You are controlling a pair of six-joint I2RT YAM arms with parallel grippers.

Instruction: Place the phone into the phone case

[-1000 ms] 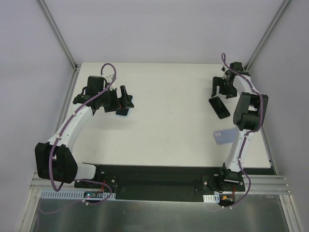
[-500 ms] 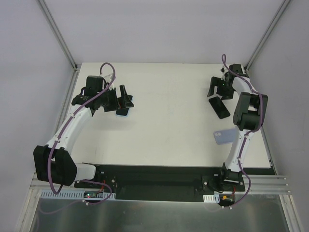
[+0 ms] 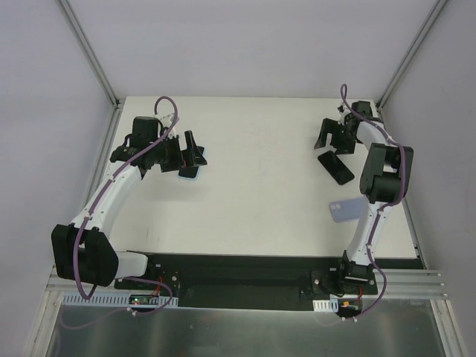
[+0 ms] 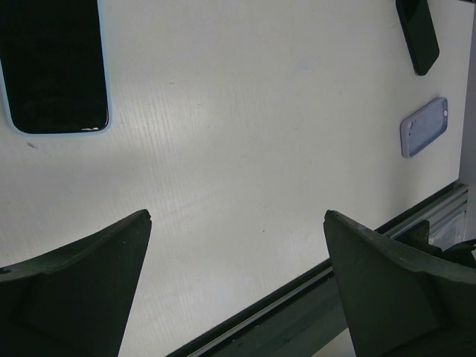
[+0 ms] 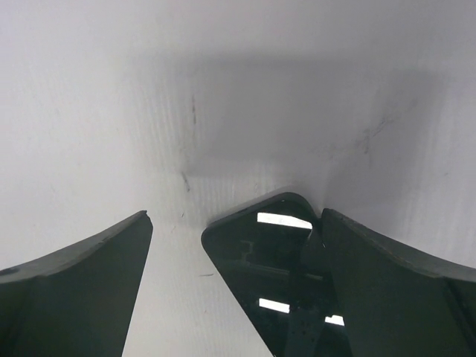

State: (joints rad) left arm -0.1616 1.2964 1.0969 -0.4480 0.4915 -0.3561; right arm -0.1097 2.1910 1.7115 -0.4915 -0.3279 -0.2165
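The right gripper (image 3: 332,141), jaws apart, has slid left over the far end of the phone (image 3: 338,166). The left gripper (image 3: 192,153), also apart, sits well left of it. The top view shows the lilac case (image 3: 348,210) near the phone, while the right wrist view shows only the phone's corner.

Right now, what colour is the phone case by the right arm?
The phone case is pale lavender, clearest in the left wrist view.

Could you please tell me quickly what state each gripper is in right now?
Left gripper: open, holding nothing.
Right gripper: open, empty, above the black phone.
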